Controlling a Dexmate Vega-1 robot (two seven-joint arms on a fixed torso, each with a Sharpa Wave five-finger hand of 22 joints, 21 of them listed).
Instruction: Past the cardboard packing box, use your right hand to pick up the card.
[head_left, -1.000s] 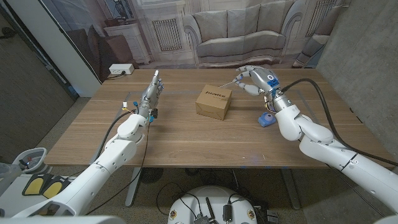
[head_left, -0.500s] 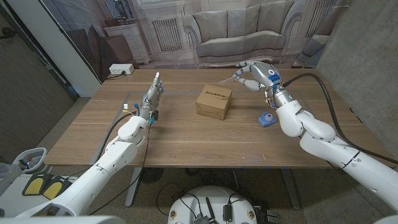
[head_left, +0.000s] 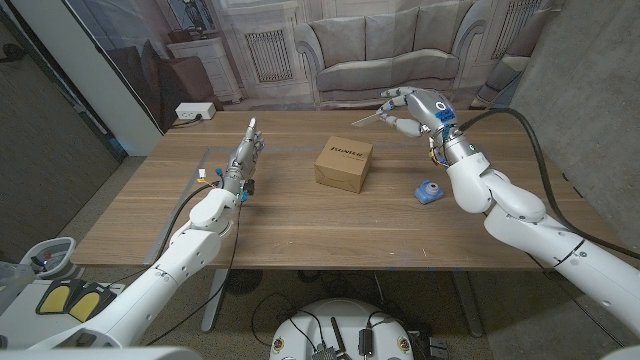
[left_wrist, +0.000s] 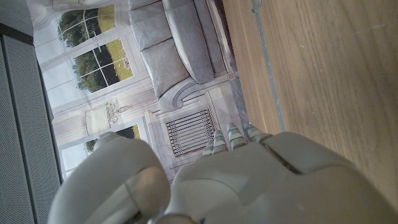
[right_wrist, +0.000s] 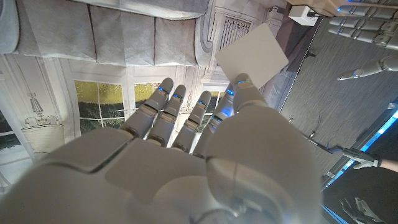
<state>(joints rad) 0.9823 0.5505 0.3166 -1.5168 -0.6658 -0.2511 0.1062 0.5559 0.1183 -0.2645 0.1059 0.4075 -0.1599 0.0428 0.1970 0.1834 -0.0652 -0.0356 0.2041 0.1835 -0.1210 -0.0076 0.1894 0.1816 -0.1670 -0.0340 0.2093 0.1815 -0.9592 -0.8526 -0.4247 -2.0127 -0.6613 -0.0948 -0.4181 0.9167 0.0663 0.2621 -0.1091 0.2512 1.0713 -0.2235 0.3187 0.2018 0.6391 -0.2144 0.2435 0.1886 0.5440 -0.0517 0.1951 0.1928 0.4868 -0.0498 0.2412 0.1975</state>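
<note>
My right hand (head_left: 412, 108) is raised above the far side of the table, beyond and to the right of the cardboard packing box (head_left: 344, 163). It pinches a thin white card (head_left: 364, 117), which sticks out toward picture left, clear of the tabletop. In the right wrist view the card (right_wrist: 251, 57) shows as a pale square at the fingertips (right_wrist: 241, 81) of my right hand (right_wrist: 186, 162). My left hand (head_left: 243, 157) stands on its edge at the table's left, fingers straight and holding nothing; its back (left_wrist: 249, 180) shows in the left wrist view.
A small blue round object (head_left: 429, 192) lies on the wooden table (head_left: 300, 225) right of the box, below my right forearm. A printed backdrop of a sofa and radiators stands behind the far edge. A white socket block (head_left: 194, 111) sits on the table's far left corner.
My right hand has risen, carrying the card further up. The left hand and the box have stayed put.
</note>
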